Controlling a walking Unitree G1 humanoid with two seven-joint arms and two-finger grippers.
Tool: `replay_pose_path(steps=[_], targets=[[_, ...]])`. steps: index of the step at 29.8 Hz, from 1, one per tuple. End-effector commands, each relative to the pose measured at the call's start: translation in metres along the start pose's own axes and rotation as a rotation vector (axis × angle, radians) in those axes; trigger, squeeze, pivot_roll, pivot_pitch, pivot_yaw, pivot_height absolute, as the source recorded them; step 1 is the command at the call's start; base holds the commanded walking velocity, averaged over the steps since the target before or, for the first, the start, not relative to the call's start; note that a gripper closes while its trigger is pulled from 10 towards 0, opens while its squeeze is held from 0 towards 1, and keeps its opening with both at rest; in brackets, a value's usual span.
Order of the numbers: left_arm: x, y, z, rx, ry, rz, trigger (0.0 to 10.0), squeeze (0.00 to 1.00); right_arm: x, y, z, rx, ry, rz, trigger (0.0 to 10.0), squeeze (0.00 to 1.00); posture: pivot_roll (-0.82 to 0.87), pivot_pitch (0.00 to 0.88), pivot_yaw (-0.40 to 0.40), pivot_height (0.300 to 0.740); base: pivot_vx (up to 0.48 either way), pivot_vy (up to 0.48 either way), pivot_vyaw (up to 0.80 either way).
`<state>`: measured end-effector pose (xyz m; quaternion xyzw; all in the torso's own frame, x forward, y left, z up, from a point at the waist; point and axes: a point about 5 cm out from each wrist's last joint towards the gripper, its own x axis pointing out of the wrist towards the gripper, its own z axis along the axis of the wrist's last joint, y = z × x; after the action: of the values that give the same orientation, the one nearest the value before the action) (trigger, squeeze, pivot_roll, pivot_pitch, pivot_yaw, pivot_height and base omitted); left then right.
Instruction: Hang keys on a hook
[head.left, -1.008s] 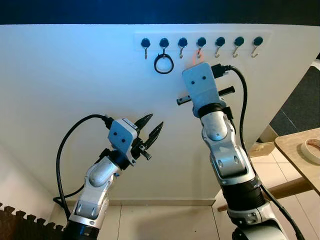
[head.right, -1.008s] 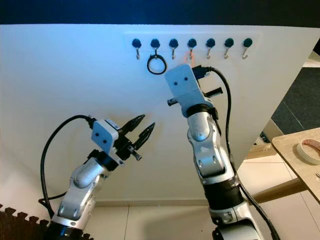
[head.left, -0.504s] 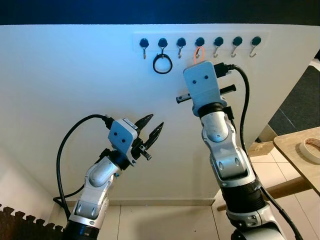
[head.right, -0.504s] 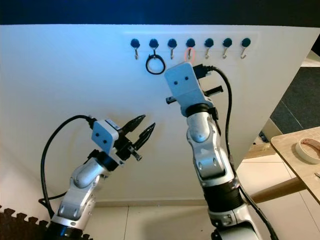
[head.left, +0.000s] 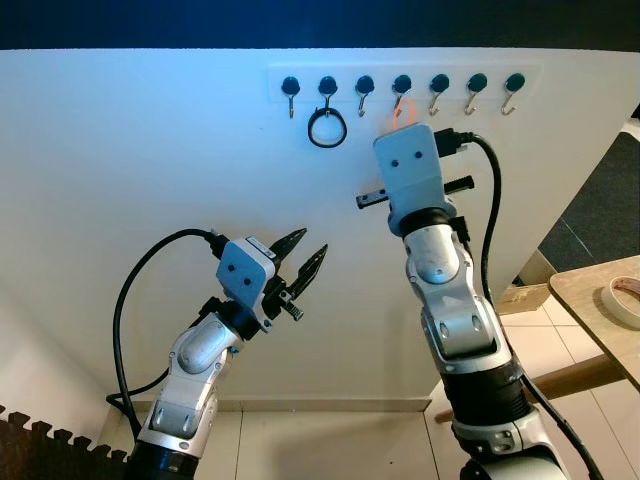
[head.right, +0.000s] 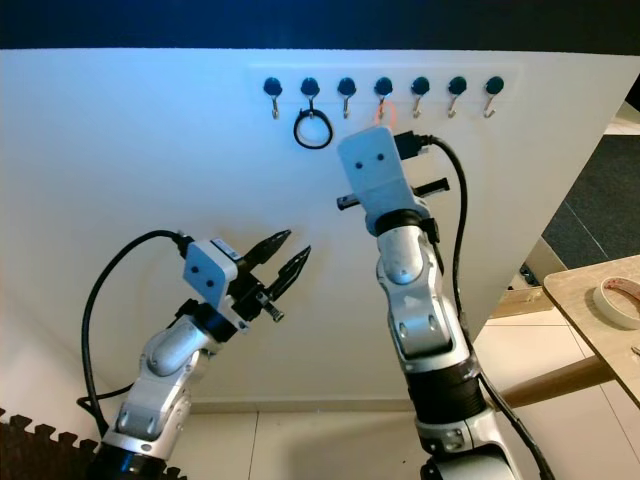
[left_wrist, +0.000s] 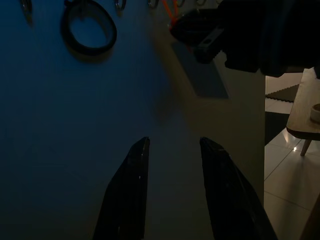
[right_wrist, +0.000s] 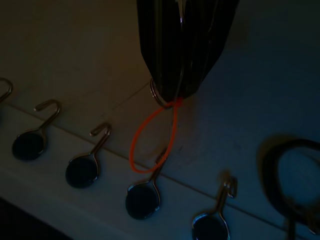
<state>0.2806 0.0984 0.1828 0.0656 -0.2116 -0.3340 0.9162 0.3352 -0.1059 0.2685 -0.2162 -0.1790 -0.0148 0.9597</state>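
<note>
Left eye view: white wall (head.left: 150, 150), hook rail (head.left: 400, 82), tiled floor (head.left: 330, 440)

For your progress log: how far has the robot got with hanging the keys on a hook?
Done: the right tool has carried the keys up to the hook rail. In hand: it is shut on the key ring, and the orange loop lies at the fourth hook; whether it has caught is unclear. Left: seat it, release. The left tool waits open below. A black ring hangs on the second hook.
</note>
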Motion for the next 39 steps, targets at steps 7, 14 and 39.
replay_pose_path(steps=[7,14,39], targets=[[-0.003,-0.001,-0.002,0.004,0.019,-0.018,10.0,0.00,0.007,0.002,-0.002,0.003,0.043,0.031,0.0,0.00,0.03,0.096,-0.001,0.740,0.000,0.000,0.00],[-0.003,-0.001,-0.003,0.003,0.021,-0.015,10.0,0.00,0.005,0.009,-0.006,0.004,0.067,0.069,0.0,0.00,0.03,0.097,-0.003,0.740,0.000,0.000,0.00],[-0.004,-0.001,-0.002,0.005,0.017,-0.016,10.0,0.00,0.003,0.009,0.016,0.043,-0.074,0.050,0.0,0.00,0.03,0.100,-0.002,0.740,0.000,0.000,0.00]])
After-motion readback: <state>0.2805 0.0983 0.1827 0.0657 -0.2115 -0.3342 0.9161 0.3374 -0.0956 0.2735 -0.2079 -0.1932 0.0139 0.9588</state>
